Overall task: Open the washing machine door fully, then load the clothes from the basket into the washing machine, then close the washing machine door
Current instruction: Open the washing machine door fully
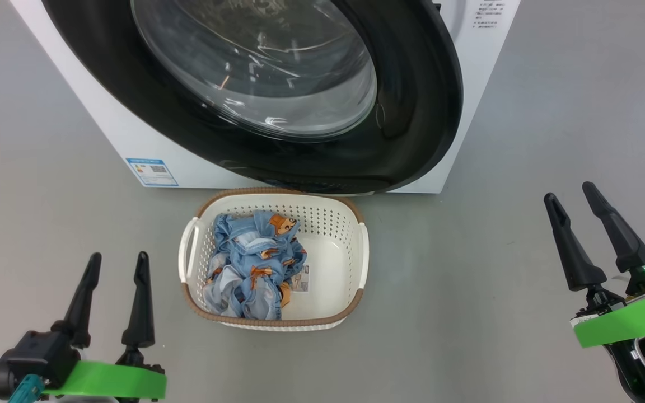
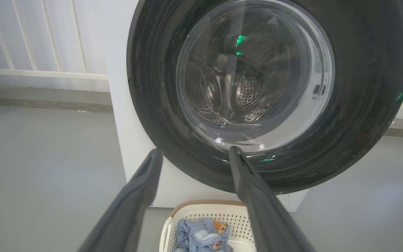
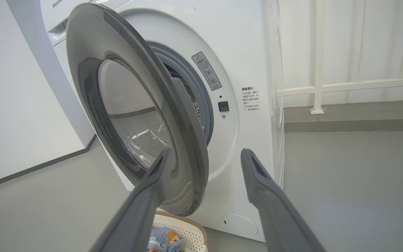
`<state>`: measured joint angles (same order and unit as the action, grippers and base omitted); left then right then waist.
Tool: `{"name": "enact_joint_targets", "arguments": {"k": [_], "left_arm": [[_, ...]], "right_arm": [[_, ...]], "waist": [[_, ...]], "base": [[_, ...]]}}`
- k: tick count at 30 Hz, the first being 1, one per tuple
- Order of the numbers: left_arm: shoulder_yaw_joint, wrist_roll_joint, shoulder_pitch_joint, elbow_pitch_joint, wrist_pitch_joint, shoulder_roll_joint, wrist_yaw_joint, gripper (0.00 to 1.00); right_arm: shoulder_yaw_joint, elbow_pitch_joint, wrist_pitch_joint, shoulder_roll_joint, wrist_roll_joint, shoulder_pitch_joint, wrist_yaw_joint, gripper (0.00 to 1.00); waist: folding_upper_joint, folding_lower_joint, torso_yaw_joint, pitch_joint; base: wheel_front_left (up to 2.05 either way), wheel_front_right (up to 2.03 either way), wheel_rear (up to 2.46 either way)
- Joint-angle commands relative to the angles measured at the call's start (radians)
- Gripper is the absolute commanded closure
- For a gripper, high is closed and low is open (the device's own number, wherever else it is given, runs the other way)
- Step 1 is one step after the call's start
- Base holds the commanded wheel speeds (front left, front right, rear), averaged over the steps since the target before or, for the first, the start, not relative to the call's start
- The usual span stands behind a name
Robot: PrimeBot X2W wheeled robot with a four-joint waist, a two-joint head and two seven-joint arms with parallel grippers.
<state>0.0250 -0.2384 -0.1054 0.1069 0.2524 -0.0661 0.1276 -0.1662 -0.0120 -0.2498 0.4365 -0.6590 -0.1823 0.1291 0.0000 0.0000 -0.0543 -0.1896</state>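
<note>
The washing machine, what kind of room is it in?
Probably a laundry area: a white washing machine, a basket of clothes on a grey floor, and a white railing behind.

Washing machine door [image 1: 255,73] ajar, blue clothes [image 1: 252,263] bundled in basket [image 1: 331,224] below it

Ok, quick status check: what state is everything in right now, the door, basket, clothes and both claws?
washing machine door: ajar, swung partly out, not fully open.
basket: upright on the floor in front of the washing machine, holding the clothes.
clothes: bundled in the basket's left half.
left claw: open, empty.
right claw: open, empty.
</note>
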Motion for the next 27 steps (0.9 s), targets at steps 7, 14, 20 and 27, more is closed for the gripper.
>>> {"name": "enact_joint_targets", "arguments": {"k": [7, 14, 20, 27], "left_arm": [[-0.030, 0.007, 0.002, -0.016, 0.009, -0.028, 0.003, 0.00], [-0.030, 0.005, 0.008, -0.015, 0.009, -0.030, 0.003, 0.00], [-0.030, 0.005, 0.009, -0.016, 0.009, -0.029, 0.003, 0.00], [-0.032, 0.005, 0.004, -0.019, 0.009, -0.028, 0.003, 0.00]], "right_arm": [[-0.002, 0.019, -0.012, 0.018, 0.013, 0.014, 0.002, 0.00], [-0.002, 0.014, -0.012, 0.015, 0.022, 0.020, 0.002, 0.00], [0.003, 0.008, -0.012, 0.016, 0.021, 0.016, 0.002, 0.00], [-0.001, -0.009, -0.012, 0.026, 0.015, -0.014, 0.002, 0.00]], "waist": [[0.0000, 0.0000, -0.006, 0.007], [0.0000, 0.0000, -0.005, 0.017], [0.0000, 0.0000, -0.007, 0.017], [0.0000, 0.0000, -0.011, 0.006]], "base": [[0.00, 0.00, 0.00], [0.00, 0.00, 0.00], [0.00, 0.00, 0.00], [0.00, 0.00, 0.00]]}}
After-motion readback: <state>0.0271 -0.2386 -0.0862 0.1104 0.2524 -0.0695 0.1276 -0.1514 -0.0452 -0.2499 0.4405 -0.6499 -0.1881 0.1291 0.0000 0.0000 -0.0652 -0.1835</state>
